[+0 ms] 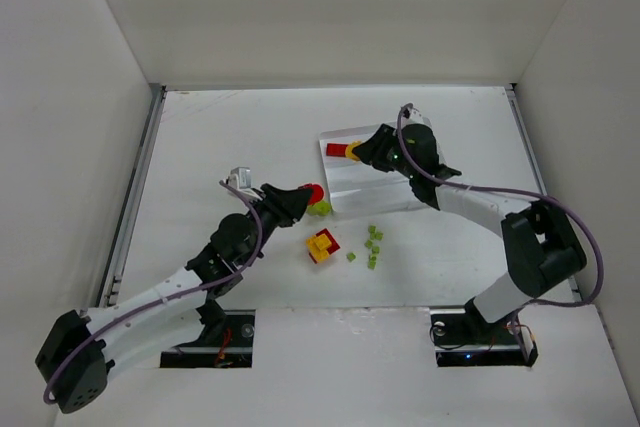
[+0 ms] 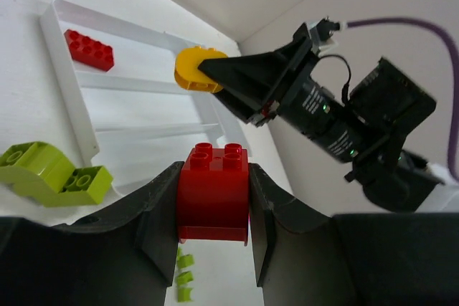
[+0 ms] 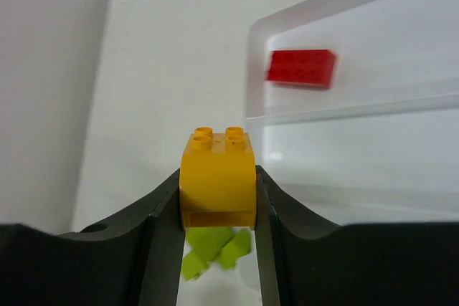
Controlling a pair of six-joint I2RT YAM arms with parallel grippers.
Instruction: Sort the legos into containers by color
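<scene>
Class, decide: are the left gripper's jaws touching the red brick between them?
Touching. Left wrist view: both jaws of the left gripper press flush against the red brick.

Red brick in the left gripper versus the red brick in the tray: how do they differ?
The held red brick is clamped in the left gripper; the other red brick lies loose in an outer slot of the tray. The held one is short, with four studs; the loose one is long and low. Both are red.

The top camera looks down on the whole bench (image 1: 250,137) from the near side. Close wrist cameras look past the left pincer (image 2: 213,202) and right pincer (image 3: 217,198); all views share the tray (image 2: 67,84).
</scene>
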